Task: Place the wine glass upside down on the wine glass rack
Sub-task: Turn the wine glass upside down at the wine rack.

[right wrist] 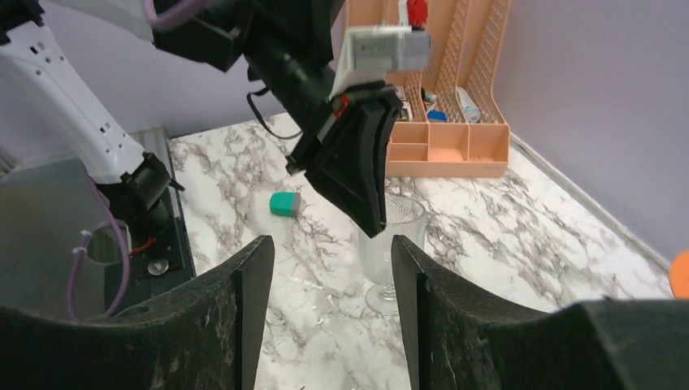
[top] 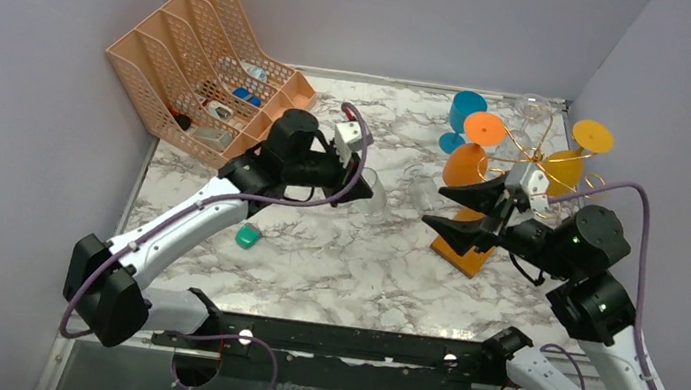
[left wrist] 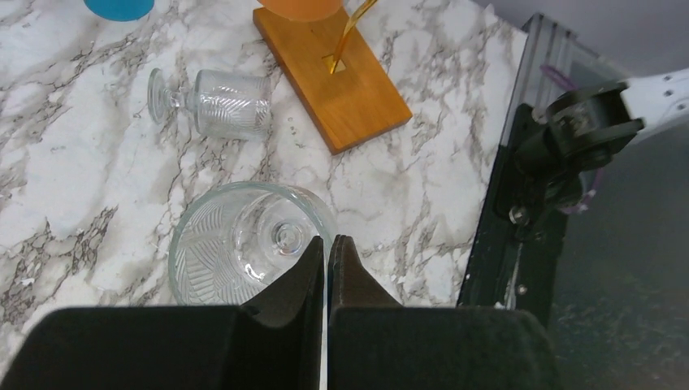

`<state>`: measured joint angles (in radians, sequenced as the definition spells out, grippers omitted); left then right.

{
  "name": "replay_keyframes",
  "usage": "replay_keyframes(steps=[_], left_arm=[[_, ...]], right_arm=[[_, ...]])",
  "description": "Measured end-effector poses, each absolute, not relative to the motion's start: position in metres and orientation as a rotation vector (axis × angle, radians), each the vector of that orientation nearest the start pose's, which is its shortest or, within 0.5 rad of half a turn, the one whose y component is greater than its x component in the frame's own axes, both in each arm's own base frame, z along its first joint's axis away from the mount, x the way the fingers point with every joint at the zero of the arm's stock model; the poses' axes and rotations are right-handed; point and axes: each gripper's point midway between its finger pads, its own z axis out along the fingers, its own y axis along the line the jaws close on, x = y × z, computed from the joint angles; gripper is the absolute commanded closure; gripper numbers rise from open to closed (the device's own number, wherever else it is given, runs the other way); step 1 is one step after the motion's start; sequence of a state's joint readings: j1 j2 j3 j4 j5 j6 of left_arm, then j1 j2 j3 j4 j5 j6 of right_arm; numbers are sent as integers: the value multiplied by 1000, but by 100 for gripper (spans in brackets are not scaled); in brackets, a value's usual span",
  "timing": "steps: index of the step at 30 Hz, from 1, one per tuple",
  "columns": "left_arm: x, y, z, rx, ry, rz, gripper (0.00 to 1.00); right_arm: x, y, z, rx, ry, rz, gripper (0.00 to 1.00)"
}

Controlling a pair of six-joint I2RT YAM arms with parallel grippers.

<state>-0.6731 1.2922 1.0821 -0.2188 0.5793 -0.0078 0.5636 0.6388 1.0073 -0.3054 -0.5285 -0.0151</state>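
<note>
A clear cut-glass wine glass [left wrist: 236, 252] is held upright above the marble table; it also shows in the right wrist view [right wrist: 400, 240] and the top view [top: 374, 195]. My left gripper [left wrist: 328, 242] is shut on its rim, one finger inside the bowl and one outside. The gold wire rack [top: 527, 164] on its orange-brown wooden base [left wrist: 333, 77] stands at the right and carries orange and yellow glasses. My right gripper [top: 465, 214] is open and empty in front of the rack, facing the glass [right wrist: 329, 268].
A second clear glass [left wrist: 218, 101] lies on its side near the wooden base. A peach mesh organiser [top: 197, 65] with small items stands at the back left. A teal block [top: 248, 236] lies on the table near the left arm.
</note>
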Motion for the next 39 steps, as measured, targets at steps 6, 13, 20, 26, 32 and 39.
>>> replay_keyframes(steps=[6, 13, 20, 26, 32, 39], left_arm=[[242, -285, 288, 829, 1831, -1144, 100], [238, -277, 343, 713, 1827, -1288, 100], [211, -279, 402, 731, 1739, -1434, 100], [199, -278, 412, 746, 1730, -1491, 100], [194, -278, 413, 736, 1751, -1534, 100], [192, -278, 411, 715, 1780, -1561, 100]], right_arm=[[179, 232, 370, -1042, 1260, 813, 43], [173, 248, 336, -1334, 1050, 743, 44], [166, 258, 321, -1517, 826, 618, 45], [168, 263, 314, -1598, 725, 470, 45], [177, 263, 314, -1624, 670, 337, 46], [184, 265, 308, -1650, 638, 244, 63]])
